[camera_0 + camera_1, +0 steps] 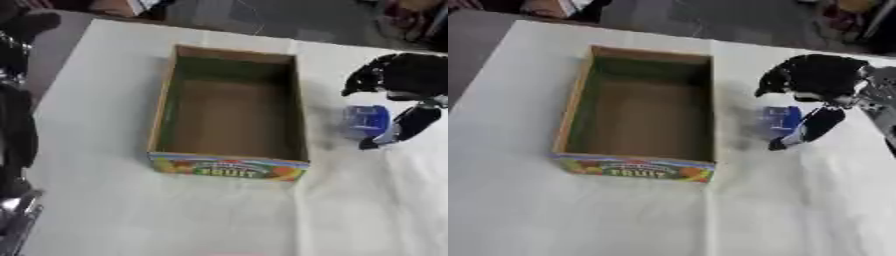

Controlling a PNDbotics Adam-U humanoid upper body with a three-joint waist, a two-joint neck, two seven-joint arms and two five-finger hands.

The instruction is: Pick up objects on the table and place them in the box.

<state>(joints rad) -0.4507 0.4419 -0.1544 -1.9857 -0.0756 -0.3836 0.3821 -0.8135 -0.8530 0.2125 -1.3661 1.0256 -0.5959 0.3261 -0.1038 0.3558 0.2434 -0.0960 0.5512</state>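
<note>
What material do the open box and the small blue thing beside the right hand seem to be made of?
The open brown rectangular box looks like matte cardboard: dull brown walls, with a printed colourful fruit label on the front. The small blue object looks like glossy plastic or foil, but it is too blurred to say for sure.

Likely a lab or workroom, white-covered table (131, 210), grey floor (289, 15), clutter at far edge (846, 15)
</note>
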